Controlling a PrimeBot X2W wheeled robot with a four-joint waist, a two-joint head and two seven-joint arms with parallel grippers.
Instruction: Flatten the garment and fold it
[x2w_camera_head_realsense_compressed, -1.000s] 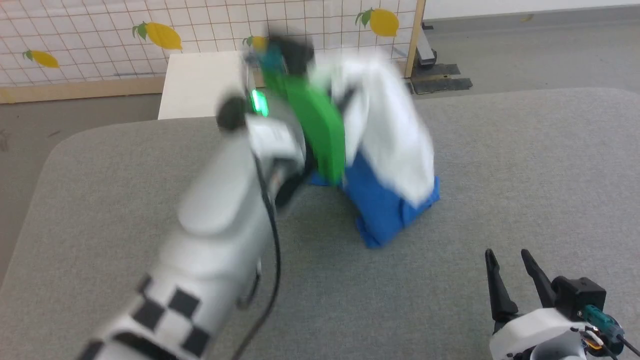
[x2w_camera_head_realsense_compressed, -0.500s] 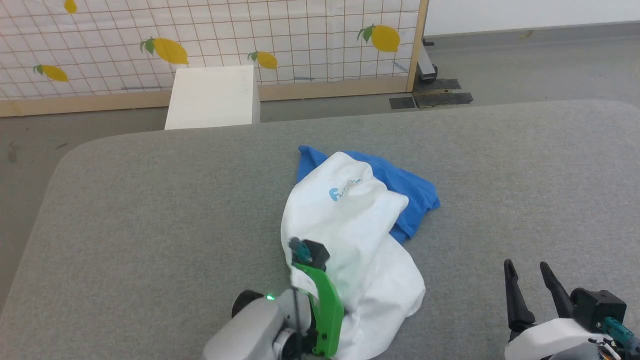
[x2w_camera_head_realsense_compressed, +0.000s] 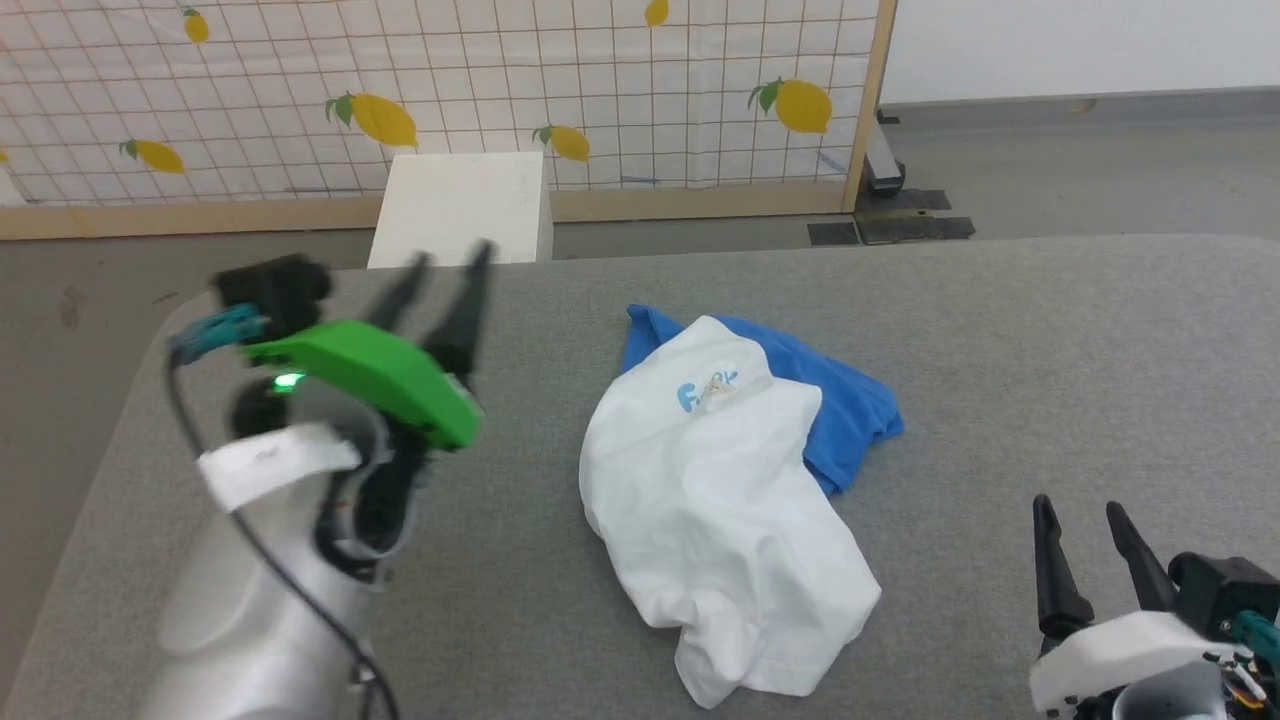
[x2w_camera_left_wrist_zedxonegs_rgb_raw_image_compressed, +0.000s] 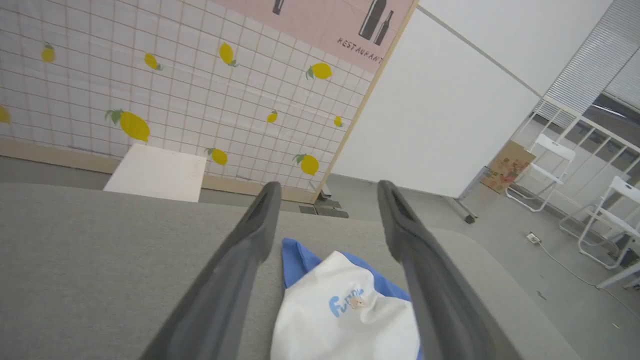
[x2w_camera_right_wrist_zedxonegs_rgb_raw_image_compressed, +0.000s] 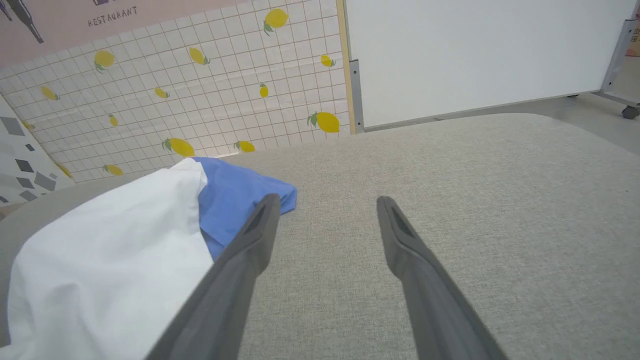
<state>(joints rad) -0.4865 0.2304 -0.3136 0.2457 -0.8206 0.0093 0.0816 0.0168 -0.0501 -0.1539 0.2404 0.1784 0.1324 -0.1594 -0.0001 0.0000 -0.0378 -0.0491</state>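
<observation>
The left gripper (x2w_camera_head_realsense_compressed: 455, 256) is hanging with its 2 fingers spread and nothing between them, raised above the grey fabric-covered table (x2w_camera_head_realsense_compressed: 1000, 330), well to the left of the T-shirt (x2w_camera_head_realsense_compressed: 720, 520). 1 s ago this arm was swinging the shirt high in the air, and 0.5 s ago it was down at the shirt's near hem, so the cloth has just been let go. In the left wrist view the same gripper (x2w_camera_left_wrist_zedxonegs_rgb_raw_image_compressed: 328, 185) is framing the shirt (x2w_camera_left_wrist_zedxonegs_rgb_raw_image_compressed: 345, 325) and its light-blue chest print (x2w_camera_left_wrist_zedxonegs_rgb_raw_image_compressed: 346, 301) from a distance. The shirt is lying near the middle of the table, print side up, as a long rumpled heap. 1 blue cloth (x2w_camera_head_realsense_compressed: 840, 400) is sticking out from under it at the far right, and the near hem is bunched. Flattening therefore appears to be only partly done, and folding not yet begun. A fresh hold on the hem or shoulders is probably called for. The right gripper (x2w_camera_head_realsense_compressed: 1078, 505) is held above the near right of the table, fingers apart and empty, near the shirt but not touching it. A white box (x2w_camera_head_realsense_compressed: 465, 205) and a lemon-print screen (x2w_camera_head_realsense_compressed: 500, 80) are standing beyond the far edge, well apart from the work. The main hindrance is likely the shirt's own folds and any parts tucked out of sight.
</observation>
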